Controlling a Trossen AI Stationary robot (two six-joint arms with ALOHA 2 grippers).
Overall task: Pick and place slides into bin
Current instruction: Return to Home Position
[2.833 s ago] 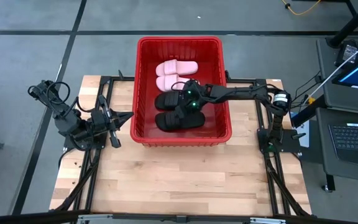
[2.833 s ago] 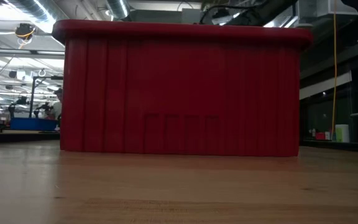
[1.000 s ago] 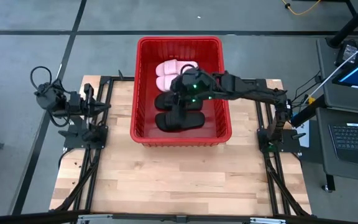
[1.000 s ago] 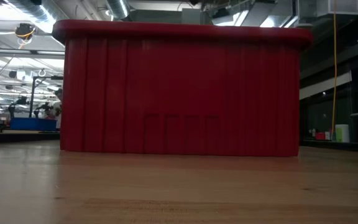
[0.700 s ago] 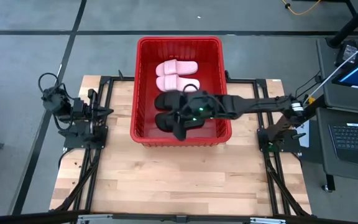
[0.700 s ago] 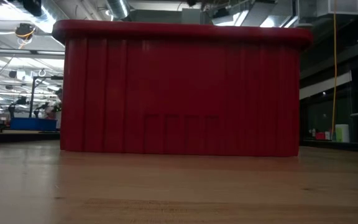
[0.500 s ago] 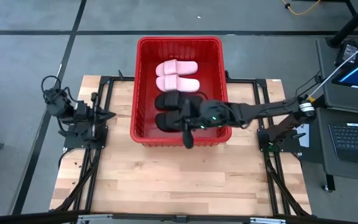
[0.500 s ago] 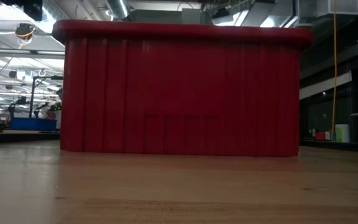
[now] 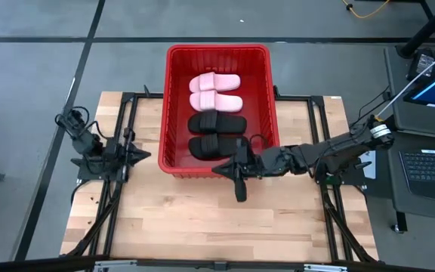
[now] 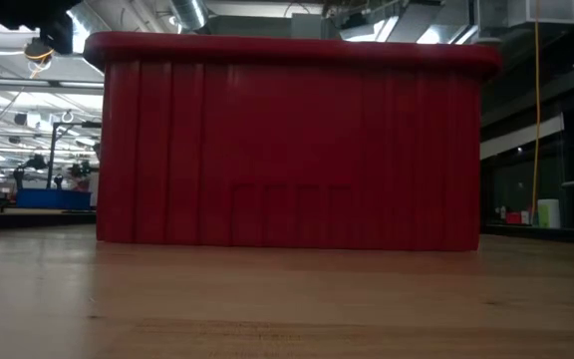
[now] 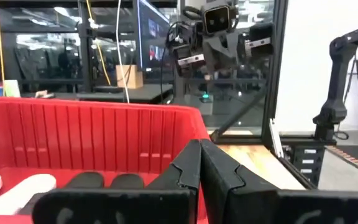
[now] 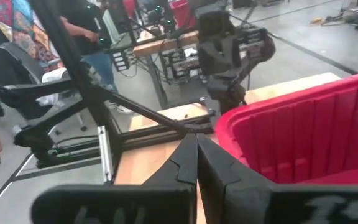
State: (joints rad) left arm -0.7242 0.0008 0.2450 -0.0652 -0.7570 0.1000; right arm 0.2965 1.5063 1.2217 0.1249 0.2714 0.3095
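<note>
My right gripper point(image 9: 217, 171), fingers closed, hung at the bin's point(image 9: 217, 50) front edge (four slides point(image 9: 216, 123) inside), left gripper point(image 9: 146, 155) closed too.

The bin point(image 9: 169, 113) stands on the tabletop point(image 9: 202, 219). It lies just beyond the right hand point(image 9: 225, 169), with all four slides point(image 9: 216, 122) inside it. The left hand point(image 9: 142, 155) is off the bin's left wall, seemingly not touching it.
</note>
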